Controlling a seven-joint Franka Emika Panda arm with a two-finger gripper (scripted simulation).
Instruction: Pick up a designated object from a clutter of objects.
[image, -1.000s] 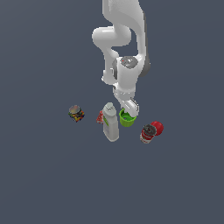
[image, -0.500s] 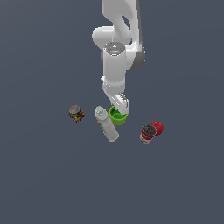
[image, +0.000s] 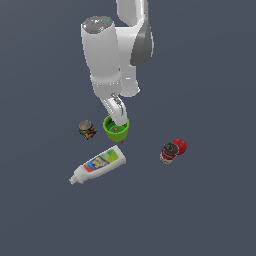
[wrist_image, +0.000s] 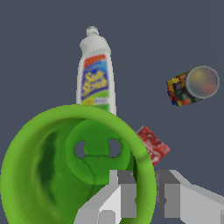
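Right, your green cup (image: 116, 129) sits at the centre of the exterior view, just below the arm, and in the wrist view it fills the lower left of the frame (wrist_image: 52, 175), mouth open toward the camera with two small holes in its floor. Your gripper (wrist_image: 144, 192) straddles the cup's rim: one finger sits inside the bowl, the other outside the wall, and they are closed tight on that rim. A small red box (wrist_image: 152, 144) shows just beyond the cup's edge in the wrist view. The white bottle (image: 98, 164) lies on its side in the lower left of the exterior view, near the cup but apart from it. The multicoloured can (image: 87, 129) stands just left of the cup. Well off to the right, the red-labelled can (image: 168, 152) touches the red ball (image: 180, 145).
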